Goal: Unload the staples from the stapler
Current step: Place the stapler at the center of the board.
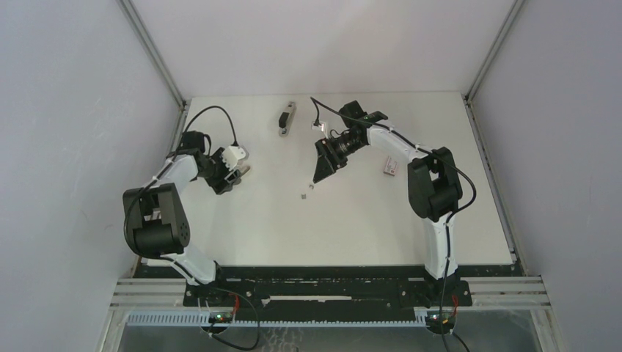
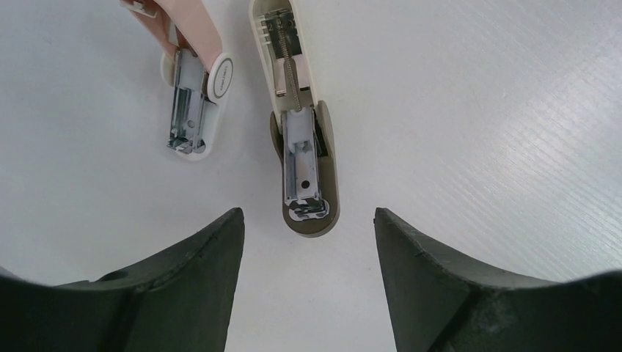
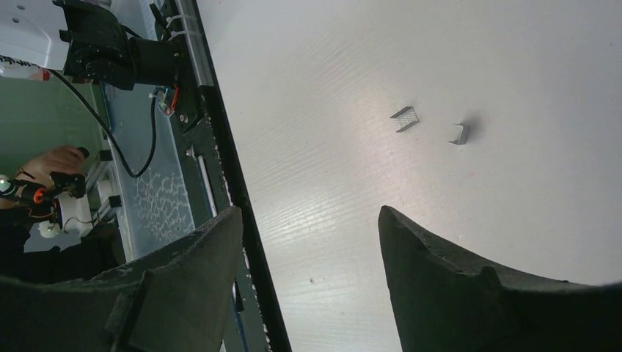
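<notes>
The stapler (image 2: 301,147) lies swung open on the table (image 2: 477,110), silvery magazine up. Its end is just ahead of the left gripper (image 2: 308,246), whose jaws stand wide with nothing between them. A pink piece (image 2: 192,95) lies just beside the stapler. Well apart from the stapler, two staples (image 3: 405,118) lie loose — the right gripper (image 3: 308,220) hovers near them, spread and empty.

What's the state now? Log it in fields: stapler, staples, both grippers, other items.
stapler: lying open on the table, magazine channel exposed, in neither gripper
staples: two small pieces loose on the table, apart from the stapler
left gripper: open, empty, stapler's end just ahead
right gripper: open, empty, staples just ahead
other: pink-and-white piece beside the stapler; red-and-white box, table's right side
</notes>
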